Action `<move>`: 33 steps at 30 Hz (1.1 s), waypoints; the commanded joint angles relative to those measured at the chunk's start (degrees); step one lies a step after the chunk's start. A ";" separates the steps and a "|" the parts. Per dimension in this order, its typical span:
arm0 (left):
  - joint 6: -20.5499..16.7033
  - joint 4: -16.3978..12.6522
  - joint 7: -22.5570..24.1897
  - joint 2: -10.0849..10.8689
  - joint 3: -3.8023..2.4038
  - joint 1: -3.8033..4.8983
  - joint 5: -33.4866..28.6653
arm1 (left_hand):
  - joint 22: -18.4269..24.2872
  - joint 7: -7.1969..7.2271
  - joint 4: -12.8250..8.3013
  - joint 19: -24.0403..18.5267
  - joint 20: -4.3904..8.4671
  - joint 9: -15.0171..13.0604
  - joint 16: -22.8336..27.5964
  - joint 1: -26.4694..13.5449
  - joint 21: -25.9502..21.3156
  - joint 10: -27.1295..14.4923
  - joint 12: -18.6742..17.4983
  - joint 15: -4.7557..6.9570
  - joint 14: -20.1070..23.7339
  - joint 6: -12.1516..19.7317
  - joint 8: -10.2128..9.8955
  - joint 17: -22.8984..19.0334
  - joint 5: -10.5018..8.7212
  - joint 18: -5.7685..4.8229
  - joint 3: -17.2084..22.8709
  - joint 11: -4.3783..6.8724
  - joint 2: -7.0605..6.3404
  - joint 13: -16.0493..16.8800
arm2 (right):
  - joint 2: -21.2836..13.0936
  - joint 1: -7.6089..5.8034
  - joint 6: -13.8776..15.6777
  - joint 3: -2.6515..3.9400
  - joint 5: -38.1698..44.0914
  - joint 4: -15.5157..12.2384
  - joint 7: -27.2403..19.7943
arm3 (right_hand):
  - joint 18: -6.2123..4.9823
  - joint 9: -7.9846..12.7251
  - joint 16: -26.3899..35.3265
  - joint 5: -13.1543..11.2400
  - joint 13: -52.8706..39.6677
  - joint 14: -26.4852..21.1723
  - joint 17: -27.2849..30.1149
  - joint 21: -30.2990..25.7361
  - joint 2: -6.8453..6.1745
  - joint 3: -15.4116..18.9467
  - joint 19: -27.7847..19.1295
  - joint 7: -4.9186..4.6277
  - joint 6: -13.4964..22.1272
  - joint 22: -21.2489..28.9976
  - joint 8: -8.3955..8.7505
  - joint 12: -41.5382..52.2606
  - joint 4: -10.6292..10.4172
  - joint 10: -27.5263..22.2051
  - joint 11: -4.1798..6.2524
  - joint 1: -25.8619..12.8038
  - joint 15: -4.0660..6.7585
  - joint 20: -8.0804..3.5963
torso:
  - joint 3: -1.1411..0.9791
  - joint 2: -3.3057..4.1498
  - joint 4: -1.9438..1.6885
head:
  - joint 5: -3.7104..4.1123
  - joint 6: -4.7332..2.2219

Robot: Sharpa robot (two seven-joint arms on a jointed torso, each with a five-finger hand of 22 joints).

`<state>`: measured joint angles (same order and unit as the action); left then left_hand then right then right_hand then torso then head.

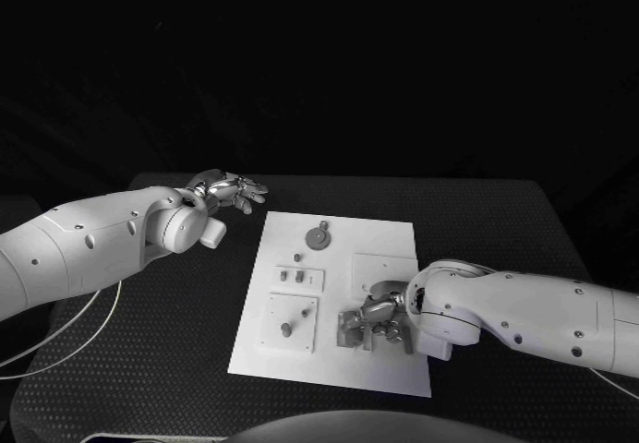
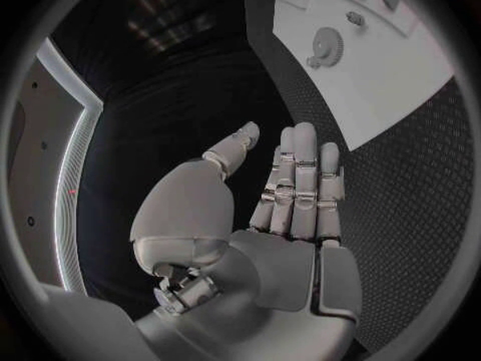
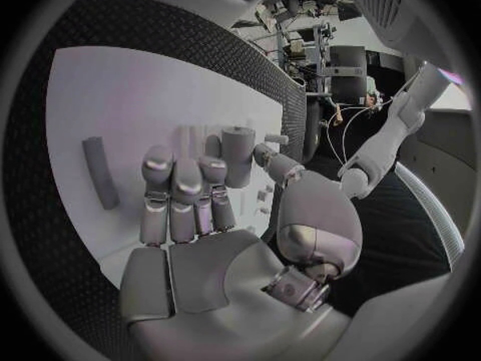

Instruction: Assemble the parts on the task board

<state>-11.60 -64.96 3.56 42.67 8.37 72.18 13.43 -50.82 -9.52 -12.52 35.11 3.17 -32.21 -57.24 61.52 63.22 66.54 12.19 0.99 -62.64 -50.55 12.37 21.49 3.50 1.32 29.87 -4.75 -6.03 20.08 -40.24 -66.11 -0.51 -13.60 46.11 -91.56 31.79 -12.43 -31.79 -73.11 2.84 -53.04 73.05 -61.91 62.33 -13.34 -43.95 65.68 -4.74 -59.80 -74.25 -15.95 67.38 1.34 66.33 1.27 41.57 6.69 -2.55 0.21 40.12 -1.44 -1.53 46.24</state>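
The right hand (image 1: 382, 312) is hovering low over the near right part of the white board (image 1: 379, 235). Its fingers (image 3: 175, 188) are bent and close together, holding nothing, next to an upright cylinder (image 3: 237, 157). A short bar (image 3: 99, 172) is lying loose on the board, and the gear (image 1: 319, 237) is sitting farther back. Several parts seem not assembled yet. The left hand (image 1: 229, 192) is waiting beyond the board's far left corner, fingers extended and empty.

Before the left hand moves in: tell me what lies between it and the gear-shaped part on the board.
Nothing visible. The left hand hovers open over bare table off the task board's far left corner; the gear-shaped part lies flat near that end, with only bare mat and board between.
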 commanded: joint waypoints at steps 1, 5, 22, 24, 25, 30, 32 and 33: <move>0.71 -0.11 0.27 -0.05 -0.03 0.05 0.06 | 0.06 -0.37 0.34 -0.42 3.76 0.06 0.39 -0.67 0.28 -0.39 0.29 0.37 0.06 0.12 0.30 0.09 -0.36 0.20 -0.06 -0.07 -0.07 0.09 | 0.46 0.29 -0.90 -0.11 -0.48 -0.39 -0.98 | -2.57 0.07 0.36 -0.05 -0.08 -0.18 0.13 0.18 -0.45 0.17 -0.32 -0.39 0.30 0.12 0.22 -0.32 -0.17 -0.43 -0.03 -0.79 0.45 -0.06 | -0.01 -0.01 0.00 | -0.06 0.06; 0.73 -0.14 0.26 -0.09 -0.03 0.05 0.06 | 0.06 -0.37 0.36 -0.43 3.75 0.06 0.40 -0.68 0.29 -0.40 0.31 0.37 0.06 0.13 0.30 0.10 -0.36 0.20 -0.07 -0.07 -0.08 0.09 | 0.53 0.29 -0.07 -0.11 -0.26 -0.07 -0.95 | -2.57 0.11 0.68 -0.06 -0.13 -0.50 0.18 0.13 -2.07 2.15 -0.53 -0.59 0.87 0.24 0.44 -0.45 -0.82 -0.82 -0.23 -2.81 0.31 0.09 | -0.02 0.02 0.01 | -0.10 0.06; 0.95 -0.14 0.21 -0.06 -0.03 0.05 0.36 | 0.09 -0.37 0.36 -0.49 3.76 0.08 0.43 -0.49 0.29 -0.46 0.38 0.38 0.09 0.13 0.35 0.15 -0.23 0.21 0.07 -0.07 0.08 0.09 | 0.39 0.29 -0.34 -0.11 -0.17 -0.10 -1.29 | -2.57 -0.03 1.10 -0.03 -0.26 -0.95 0.00 -0.11 -2.55 5.77 -1.20 -0.70 1.71 0.52 0.61 -0.57 -0.13 -1.51 -0.32 -3.57 0.25 -0.18 | 0.01 0.00 0.01 | -0.12 0.16; 0.90 -0.13 0.21 -0.05 -0.03 0.05 0.36 | 0.09 -0.37 0.36 -0.50 3.76 0.08 0.43 -0.50 0.29 -0.47 0.39 0.37 0.09 0.14 0.35 0.15 -0.23 0.21 0.07 -0.07 0.07 0.09 | 0.22 0.29 -0.30 -0.11 0.74 -0.22 -2.04 | -2.57 -0.04 1.11 -0.02 -0.27 -0.96 0.00 -0.12 -2.53 5.80 -1.21 -0.70 1.71 0.53 0.60 -0.58 -0.10 -1.53 -0.32 -3.52 0.25 -0.20 | 0.00 0.00 0.00 | -0.11 0.17; 0.87 -0.13 0.20 -0.05 -0.03 0.05 0.36 | 0.09 -0.37 0.36 -0.50 3.75 0.09 0.43 -0.50 0.29 -0.47 0.39 0.37 0.09 0.14 0.35 0.16 -0.23 0.20 0.07 -0.07 0.07 0.09 | 0.07 0.29 -0.39 -0.11 1.46 -0.35 -2.19 | -2.57 -0.06 1.13 -0.02 -0.28 -0.97 -0.02 -0.12 -2.45 5.81 -1.23 -0.70 1.71 0.55 0.58 -0.57 -0.01 -1.54 -0.31 -3.34 0.25 -0.23 | 0.00 0.00 -0.01 | -0.08 0.15; 0.90 -0.13 0.17 0.00 -0.03 0.05 0.36 | 0.09 -0.38 0.36 -0.51 3.75 0.09 0.43 -0.50 0.29 -0.48 0.40 0.37 0.09 0.15 0.35 0.16 -0.24 0.20 0.06 -0.07 0.05 0.09 | -0.55 0.30 -2.80 -0.11 2.47 -0.99 -4.35 | -2.57 -0.20 1.12 0.07 -0.36 -0.92 -0.11 0.02 -2.56 5.63 -1.24 -0.60 1.55 0.53 0.40 -0.45 1.99 -1.51 -0.25 -0.56 0.30 -0.48 | -0.01 0.02 -0.02 | -0.09 0.13; 0.98 -0.13 0.16 0.02 -0.03 0.05 0.36 | 0.10 -0.38 0.37 -0.52 3.75 0.10 0.44 -0.52 0.29 -0.48 0.41 0.37 0.09 0.17 0.34 0.17 -0.24 0.19 0.05 -0.08 0.03 0.09 | -0.55 0.31 -3.19 -0.11 2.47 -1.00 -4.62 | -2.57 -0.31 1.23 0.89 -0.43 -1.08 -0.23 0.10 -0.91 9.40 -1.72 -0.70 1.74 0.46 0.37 -0.44 5.65 -1.71 -0.41 0.77 0.17 -0.33 | -0.02 0.02 -0.03 | -0.10 0.14; 0.90 -0.15 0.16 0.03 -0.03 0.05 0.36 | 0.10 -0.39 0.38 -0.52 3.74 0.10 0.44 -0.53 0.30 -0.48 0.41 0.37 0.09 0.17 0.34 0.17 -0.25 0.19 0.05 -0.08 0.03 0.09 | -0.54 0.31 -3.35 -0.11 2.50 -1.04 -4.63 | -2.56 -0.33 1.35 1.57 -0.43 -1.18 -0.28 -0.05 0.15 11.73 -2.09 -0.71 1.76 0.55 0.36 -0.48 7.13 -1.84 -0.45 0.50 0.15 -0.20 | -0.04 0.02 0.00 | -0.17 0.11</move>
<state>-11.42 -64.96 3.47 42.72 8.37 72.18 13.55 -50.79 -9.50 -12.53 34.90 3.38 -32.17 -57.02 61.52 63.22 66.42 12.40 0.88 -62.54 -50.35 12.37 21.57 3.50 1.32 29.86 -4.89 -6.03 20.11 -41.01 -65.94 -1.49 -13.72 47.72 -92.21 29.85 -12.41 -32.05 -71.91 4.57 -53.42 72.21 -62.17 62.33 -13.69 -33.22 63.92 -5.37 -58.32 -73.70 -15.57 67.16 8.11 64.82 0.80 42.21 6.65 -2.69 0.20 40.12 -1.46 -1.59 46.38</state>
